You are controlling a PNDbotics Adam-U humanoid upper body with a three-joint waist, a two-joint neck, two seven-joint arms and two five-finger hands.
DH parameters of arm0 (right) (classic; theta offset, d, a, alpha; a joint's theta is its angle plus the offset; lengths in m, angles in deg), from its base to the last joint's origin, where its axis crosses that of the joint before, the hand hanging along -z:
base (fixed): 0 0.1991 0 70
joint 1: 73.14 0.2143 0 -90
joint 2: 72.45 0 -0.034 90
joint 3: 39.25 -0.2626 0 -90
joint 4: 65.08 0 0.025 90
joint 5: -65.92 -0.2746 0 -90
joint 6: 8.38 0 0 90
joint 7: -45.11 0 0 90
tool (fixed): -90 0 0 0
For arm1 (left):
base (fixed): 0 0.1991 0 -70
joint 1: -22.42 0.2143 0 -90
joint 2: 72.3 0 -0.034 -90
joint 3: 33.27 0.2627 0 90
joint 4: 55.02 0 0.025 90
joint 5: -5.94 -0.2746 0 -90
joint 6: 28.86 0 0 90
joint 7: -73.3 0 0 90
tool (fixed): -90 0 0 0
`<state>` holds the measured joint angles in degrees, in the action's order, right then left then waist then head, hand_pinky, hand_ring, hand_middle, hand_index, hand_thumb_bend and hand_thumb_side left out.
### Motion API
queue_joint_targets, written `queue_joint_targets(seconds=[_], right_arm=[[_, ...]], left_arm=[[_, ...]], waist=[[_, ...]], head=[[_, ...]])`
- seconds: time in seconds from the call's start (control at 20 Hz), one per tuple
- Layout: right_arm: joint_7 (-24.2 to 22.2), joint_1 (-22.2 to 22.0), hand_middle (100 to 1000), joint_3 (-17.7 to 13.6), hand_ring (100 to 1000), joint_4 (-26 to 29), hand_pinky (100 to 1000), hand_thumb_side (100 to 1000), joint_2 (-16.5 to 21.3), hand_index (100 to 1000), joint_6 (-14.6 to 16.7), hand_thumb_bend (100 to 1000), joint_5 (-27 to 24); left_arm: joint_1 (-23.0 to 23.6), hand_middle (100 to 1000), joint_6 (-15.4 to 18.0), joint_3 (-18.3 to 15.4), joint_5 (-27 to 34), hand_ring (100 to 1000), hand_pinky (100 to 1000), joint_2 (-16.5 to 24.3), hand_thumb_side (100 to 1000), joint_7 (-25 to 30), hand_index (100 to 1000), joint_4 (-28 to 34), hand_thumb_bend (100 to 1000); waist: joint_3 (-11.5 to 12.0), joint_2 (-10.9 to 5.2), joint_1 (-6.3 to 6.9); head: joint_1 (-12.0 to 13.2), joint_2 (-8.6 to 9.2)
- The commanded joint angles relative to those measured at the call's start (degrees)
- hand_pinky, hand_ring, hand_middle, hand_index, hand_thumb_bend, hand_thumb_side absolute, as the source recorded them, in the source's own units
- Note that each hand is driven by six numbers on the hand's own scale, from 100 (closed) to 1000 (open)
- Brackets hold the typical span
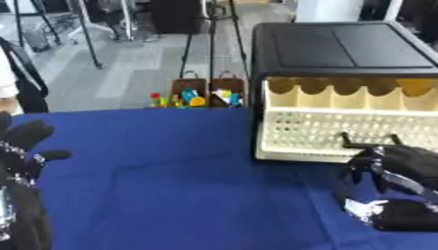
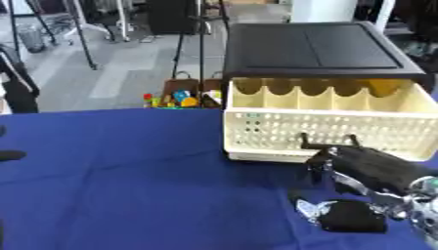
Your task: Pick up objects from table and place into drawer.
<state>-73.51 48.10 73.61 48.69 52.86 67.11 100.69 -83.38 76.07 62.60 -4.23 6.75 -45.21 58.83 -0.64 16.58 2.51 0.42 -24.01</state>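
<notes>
A black cabinet (image 2: pixel 317 46) stands at the back right of the blue-clothed table (image 1: pixel 171 185). Its cream perforated drawer (image 2: pixel 325 129) is pulled out toward me, with a black handle (image 2: pixel 329 141) on its front. My right hand (image 2: pixel 376 168) hovers just in front of that handle, low over the cloth. The black lump with a silvery bit (image 2: pixel 346 217) below is the hand's own lower finger. My left hand (image 1: pixel 21 146) hovers open at the lower left edge, fingers up, holding nothing.
Beyond the table's far edge, brown boxes of colourful small items (image 1: pixel 197 95) sit on the floor between tripod legs (image 1: pixel 209 44). A wide stretch of blue cloth lies between my two hands.
</notes>
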Motion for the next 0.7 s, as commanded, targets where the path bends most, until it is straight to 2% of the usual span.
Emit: queue_joint_targets(seconds=[0.05, 0.7], right_arm=[[0.13, 0.45, 593, -1.48, 456, 0.83, 101, 901, 2.23, 797, -0.74, 274, 1.11], [-0.86, 0.64, 592, -1.66, 456, 0.83, 100, 902, 2.23, 794, -2.6, 279, 1.33]], left_arm=[[-0.68, 710, 0.14, 0.19, 0.15, 755, 550, 0.3, 940, 0.16, 928, 0.74, 383], [-0.63, 710, 0.19, 0.3, 0.29, 756, 544, 0.23, 941, 0.32, 929, 0.74, 382]], waist=[[-0.02, -0.95, -0.24], [0.26, -0.72, -0.29]], head=[[0.24, 0.95], [0.19, 1.18]])
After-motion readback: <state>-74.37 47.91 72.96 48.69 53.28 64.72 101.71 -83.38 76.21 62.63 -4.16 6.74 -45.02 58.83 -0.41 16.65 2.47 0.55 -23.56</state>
